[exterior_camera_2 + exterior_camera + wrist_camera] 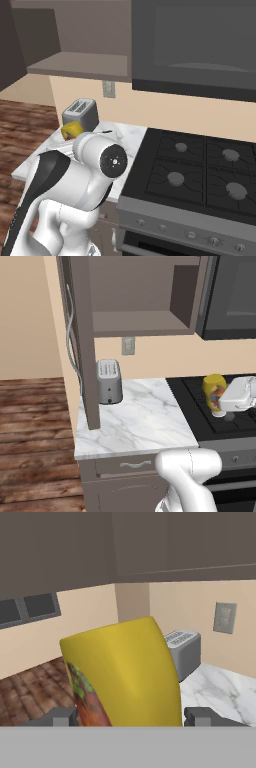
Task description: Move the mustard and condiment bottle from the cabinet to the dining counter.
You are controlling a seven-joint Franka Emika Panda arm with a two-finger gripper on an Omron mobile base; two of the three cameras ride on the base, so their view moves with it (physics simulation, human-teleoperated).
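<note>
Mustard (125,677) sits gripped between the fingers (62,716); cabinet (145,321) shelf bare.

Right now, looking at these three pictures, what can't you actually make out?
- The yellow squeeze bottle of mustard: its bottom is hidden behind the gripper's grey body in the hand view; in the right base view the white arm covers most of it.
- The hand: only its two dark finger tips show beside the bottle; in the left base view the frame's right edge crops it.
- The grey-brown wall cabinet: its upper part is cut by the top edge.
</note>
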